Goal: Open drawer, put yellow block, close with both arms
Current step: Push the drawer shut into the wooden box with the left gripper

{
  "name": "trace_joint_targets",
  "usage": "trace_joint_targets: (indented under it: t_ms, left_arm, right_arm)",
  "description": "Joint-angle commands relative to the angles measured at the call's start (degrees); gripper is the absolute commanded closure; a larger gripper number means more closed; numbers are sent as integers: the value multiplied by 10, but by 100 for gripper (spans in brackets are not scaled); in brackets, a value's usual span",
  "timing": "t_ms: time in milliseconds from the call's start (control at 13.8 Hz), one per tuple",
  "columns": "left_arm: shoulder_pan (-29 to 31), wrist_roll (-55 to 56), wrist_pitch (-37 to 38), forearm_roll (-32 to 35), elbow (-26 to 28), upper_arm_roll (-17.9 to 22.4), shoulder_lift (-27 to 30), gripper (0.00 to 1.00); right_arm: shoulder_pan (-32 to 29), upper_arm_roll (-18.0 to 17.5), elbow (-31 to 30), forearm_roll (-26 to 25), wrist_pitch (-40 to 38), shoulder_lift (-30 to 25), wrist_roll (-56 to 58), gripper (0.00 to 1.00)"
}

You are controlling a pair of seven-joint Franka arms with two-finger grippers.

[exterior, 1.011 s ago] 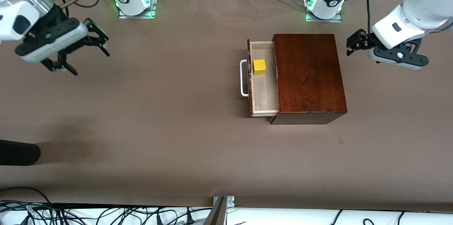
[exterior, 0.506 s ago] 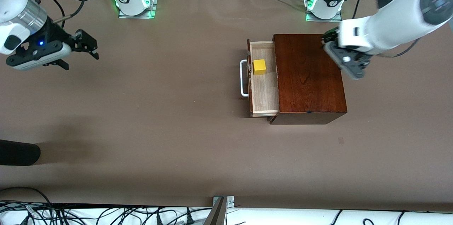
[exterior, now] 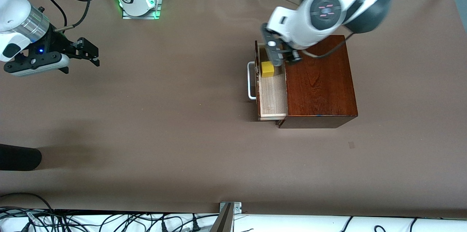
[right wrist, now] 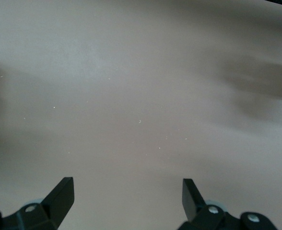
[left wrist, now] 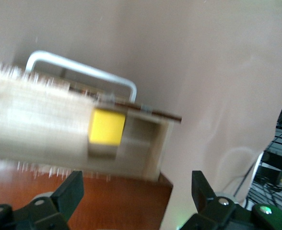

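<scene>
The dark reddish-brown box (exterior: pixel 319 78) stands toward the left arm's end of the table. Its drawer (exterior: pixel 271 95) is pulled open, with its white handle (exterior: pixel 251 80) facing the right arm's end. The yellow block (exterior: pixel 267 69) lies in the drawer's pale interior. My left gripper (exterior: pixel 279 55) is open and empty, over the drawer's end nearer the bases, high above the block. The left wrist view shows the block (left wrist: pixel 107 126), the handle (left wrist: pixel 83 72) and the box top (left wrist: pixel 93 201) between its open fingers (left wrist: pixel 69 191). My right gripper (exterior: pixel 91 51) is open and empty over bare table (right wrist: pixel 141 96).
A black rounded object (exterior: pixel 18 157) lies at the table's edge at the right arm's end, nearer the front camera. The arm bases (exterior: pixel 136 0) stand along the table's top edge. Cables and a metal bracket (exterior: pixel 230 208) line the front edge.
My left arm swung from the table past the box, across the box top, to above the open drawer. My right gripper drew back slightly toward its end of the table. Drawer and block stayed put.
</scene>
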State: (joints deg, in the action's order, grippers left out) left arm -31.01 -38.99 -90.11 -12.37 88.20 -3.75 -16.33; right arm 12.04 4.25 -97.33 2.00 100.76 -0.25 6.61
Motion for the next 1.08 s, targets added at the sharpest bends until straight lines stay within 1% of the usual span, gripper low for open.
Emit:
trace_joint_targets:
  t_ms: [0, 72, 144, 217, 361, 506, 722, 867, 1011]
  left_arm:
    - [-47, -29, -49, -8, -71, 9, -76, 0]
    - [-66, -30, -83, -7, -71, 9, -91, 0]
    - [-88, -30, -120, -3, -70, 10, -100, 0]
    - [-106, -31, -158, 12, -69, 10, -113, 0]
    - [-118, -75, -210, 52, -69, 9, -145, 0]
    - [-123, -137, -242, 73, -67, 10, -174, 0]
    - [-128, -144, -247, 105, -61, 10, -194, 0]
    - [-123, -145, -240, 106, -47, 10, -195, 0]
    - [-118, -145, -201, 105, -46, 17, -194, 0]
  right_arm:
    - [-1, -2, 13, -9, 1, 7, -12, 0]
    - [0, -2, 14, -15, 3, 8, -12, 0]
    - [0, -3, 19, -31, 8, 11, -13, 0]
    - [1, -3, 24, -43, 15, 18, -12, 0]
    - [3, -5, 25, -46, 17, 19, -13, 0]
    - [3, -5, 25, -46, 27, 20, -13, 0]
    - [3, -6, 25, -42, 28, 20, -13, 0]
    - [3, -6, 25, -36, 30, 21, -13, 0]
    - [3, -5, 24, -36, 30, 21, -13, 0]
